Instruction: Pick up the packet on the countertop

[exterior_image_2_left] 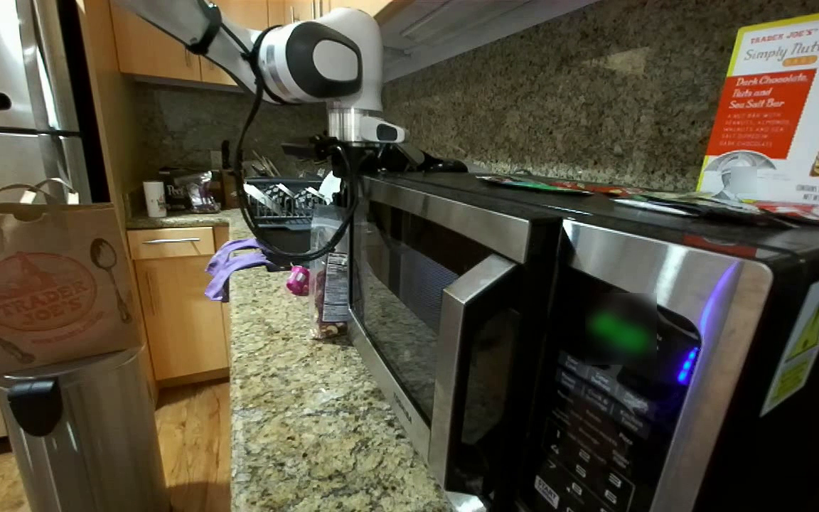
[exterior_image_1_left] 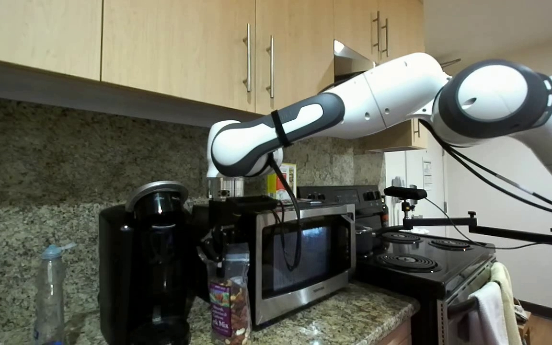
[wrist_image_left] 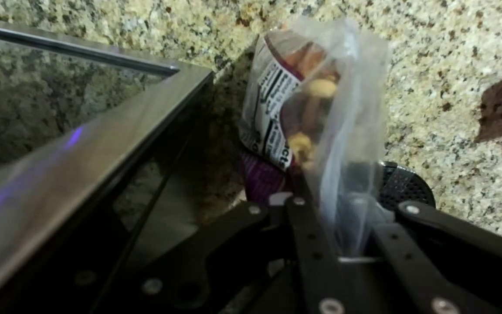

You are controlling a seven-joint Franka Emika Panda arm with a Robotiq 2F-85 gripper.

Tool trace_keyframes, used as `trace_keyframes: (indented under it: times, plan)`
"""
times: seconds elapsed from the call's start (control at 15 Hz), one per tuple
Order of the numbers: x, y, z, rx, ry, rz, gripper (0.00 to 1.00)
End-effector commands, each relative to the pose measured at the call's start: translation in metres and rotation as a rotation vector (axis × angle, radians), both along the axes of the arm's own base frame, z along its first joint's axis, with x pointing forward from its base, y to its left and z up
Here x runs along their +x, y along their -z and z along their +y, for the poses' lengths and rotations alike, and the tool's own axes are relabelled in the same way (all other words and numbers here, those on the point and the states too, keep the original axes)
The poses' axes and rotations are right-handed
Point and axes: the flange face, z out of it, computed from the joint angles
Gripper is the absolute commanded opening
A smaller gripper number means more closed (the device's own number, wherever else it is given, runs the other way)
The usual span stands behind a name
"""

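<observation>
The packet [exterior_image_1_left: 229, 306], a clear-topped pouch of nuts with a purple label, stands upright on the granite countertop [exterior_image_1_left: 352, 311] beside the microwave. It also shows in an exterior view [exterior_image_2_left: 331, 281] and in the wrist view [wrist_image_left: 273, 113]. My gripper [exterior_image_1_left: 218, 251] points down at the packet's top. In the wrist view my gripper [wrist_image_left: 342, 213] has its fingers apart, with the packet's clear top edge between them. The plastic looks slack, with a gap still showing between the fingers. In an exterior view [exterior_image_2_left: 345, 163] the fingertips are hard to make out.
The microwave [exterior_image_1_left: 304, 254] stands close beside the packet. A black coffee maker [exterior_image_1_left: 146, 268] and a clear bottle [exterior_image_1_left: 51, 297] stand on the other side. A pink item [exterior_image_2_left: 298, 281] lies near the packet. A cable loop [exterior_image_2_left: 296, 249] hangs from the arm.
</observation>
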Motion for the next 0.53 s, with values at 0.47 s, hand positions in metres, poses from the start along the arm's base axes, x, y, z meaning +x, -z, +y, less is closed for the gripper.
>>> trace_keyframes:
  times: [0.47]
  plan:
    - [-0.046, -0.067, -0.002, -0.014, 0.005, -0.025, 0.09]
